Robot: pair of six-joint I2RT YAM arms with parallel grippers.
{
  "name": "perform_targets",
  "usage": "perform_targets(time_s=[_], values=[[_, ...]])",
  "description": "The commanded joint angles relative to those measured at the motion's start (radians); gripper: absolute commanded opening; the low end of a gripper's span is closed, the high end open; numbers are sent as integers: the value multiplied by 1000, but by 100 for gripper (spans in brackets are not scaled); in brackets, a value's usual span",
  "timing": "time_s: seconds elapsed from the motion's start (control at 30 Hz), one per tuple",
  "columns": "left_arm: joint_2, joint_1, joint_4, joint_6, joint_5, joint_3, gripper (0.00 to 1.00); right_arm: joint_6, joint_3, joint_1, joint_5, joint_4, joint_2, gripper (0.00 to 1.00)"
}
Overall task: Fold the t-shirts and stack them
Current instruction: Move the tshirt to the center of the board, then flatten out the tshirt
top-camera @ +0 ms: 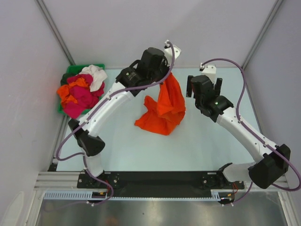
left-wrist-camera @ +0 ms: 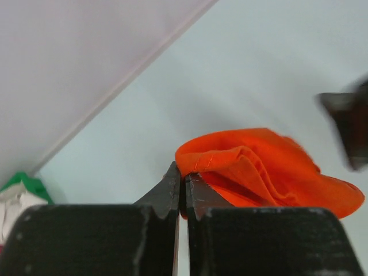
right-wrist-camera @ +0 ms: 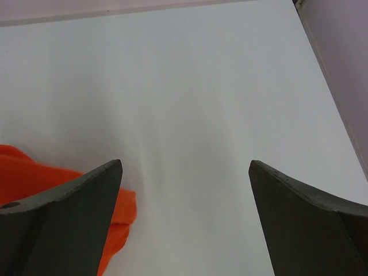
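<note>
- The orange t-shirt [top-camera: 162, 110] hangs mid-counter from the left tool [left-wrist-camera: 183, 183], which is pressed together on one edge. Its lower part lies crumpled on the counter [top-camera: 141, 150].
- The right tool [right-wrist-camera: 185, 165] hovers just beside it, spread wide and holding nothing.
- Progress, as I judge it: barely begun, with nothing folded and no stack.
- Count: one shirt out; a heap of t-shirts [top-camera: 80, 92] in orange, magenta and white in one green bin [top-camera: 70, 70], number unclear.
</note>
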Motion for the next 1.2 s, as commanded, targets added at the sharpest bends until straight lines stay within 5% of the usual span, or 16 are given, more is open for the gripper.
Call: perform_targets(time_s=[0.0,0.1,0.13,0.23,0.6,0.73,0.77,0.87,1.03,1.17], values=[[12,152,6,-75,20,-58,12,10,3,-4,23,-31,-35,100],[-6,189,27,-65,40,-158,48,21,19,-4,23,-49,-24,100],[-31,190,64,-63,32,-231,73,26,26,-2,22,-55,-15,100],[-106,205,179,-63,32,-400,100,29,56,9,32,-72,14,100],[-308,451,351,-180,51,-770,100,13,39,131,-14,11,129,95],[-388,558,397,-160,40,-940,100,70,70,150,-113,6,254,81],[-397,571,397,-157,38,-957,100,75,70,153,-130,32,272,66],[-427,617,398,-154,64,-1014,100,82,82,163,-178,78,353,48],[-434,632,401,-157,94,-1055,98,73,154,165,-231,101,487,41],[-425,632,404,-172,115,-1063,97,79,257,165,-258,101,563,47]])
